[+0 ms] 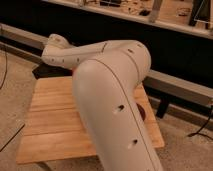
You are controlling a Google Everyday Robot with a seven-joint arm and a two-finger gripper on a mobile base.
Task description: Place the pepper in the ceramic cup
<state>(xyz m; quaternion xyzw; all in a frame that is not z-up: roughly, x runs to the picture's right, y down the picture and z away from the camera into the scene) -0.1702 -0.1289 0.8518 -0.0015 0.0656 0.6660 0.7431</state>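
Pepper: hidden from view, position cannot be told. Gripper concealed behind white arm (112, 100), above left half of wooden tabletop (55, 120); fingers pressed together.

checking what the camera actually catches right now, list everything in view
table: one, light wood, centre
rail: one, grey, behind the table
shelf: one, pale, top, cluttered
cables: at least two, black, floor left and right
red thing: one, dark red, table's right edge, mostly hidden by the arm
pepper, cup: none visible
arm: one, white, across the table
tool: one, hidden behind the arm, over the table's left half, shut
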